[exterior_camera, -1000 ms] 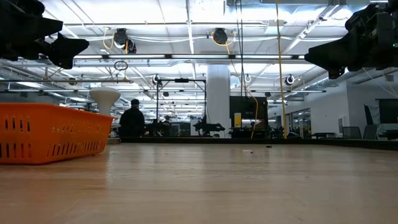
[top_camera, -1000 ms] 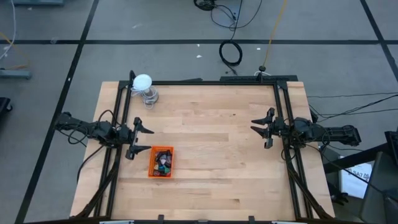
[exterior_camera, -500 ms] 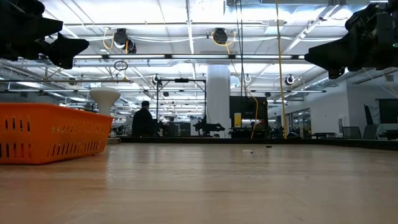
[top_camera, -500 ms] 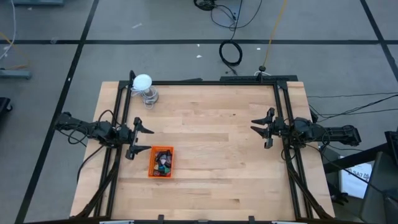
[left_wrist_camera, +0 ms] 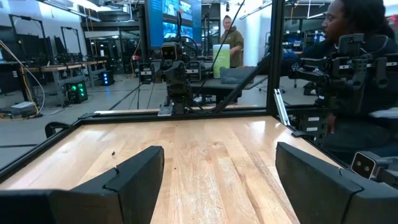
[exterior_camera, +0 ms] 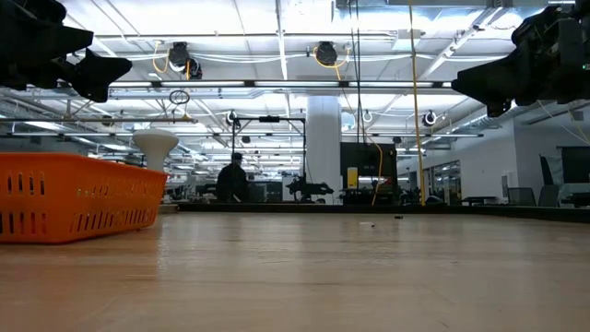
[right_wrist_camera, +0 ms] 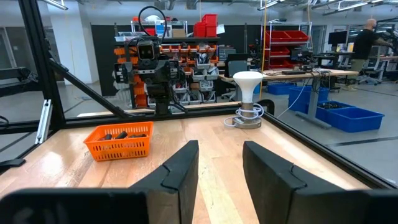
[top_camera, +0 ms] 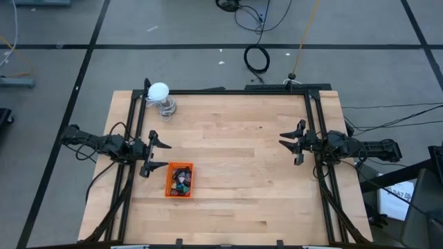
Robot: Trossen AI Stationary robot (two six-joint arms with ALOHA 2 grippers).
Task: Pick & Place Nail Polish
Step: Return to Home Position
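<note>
Landmark: orange rectangular plastic tray with slotted walls [top_camera: 168,181], standing on the pale wooden plank table [top_camera: 235,138]
Nail polish: small bottles [top_camera: 181,178] lie in a heap inside the tray; red, teal and dark ones show from above, the count cannot be told
Table around tray: bare wood, no bottle lies outside the tray
Left gripper [top_camera: 160,155]: just beside the tray's corner on the side toward the white ball, held above the tray's rim height, not touching it
Left pincer: fingers wide apart, nothing between them
Right gripper [top_camera: 284,140]: well apart from the tray, across the table at the opposite edge, pointing back toward the tray
Right pincer: fingers apart by a narrow gap, nothing held
White ball on a clear coiled stand [top_camera: 158,90]: well apart from the tray, at the table corner beyond the left gripper
Person [exterior_camera: 232,180]: far behind the tray, in the room past the table
</note>
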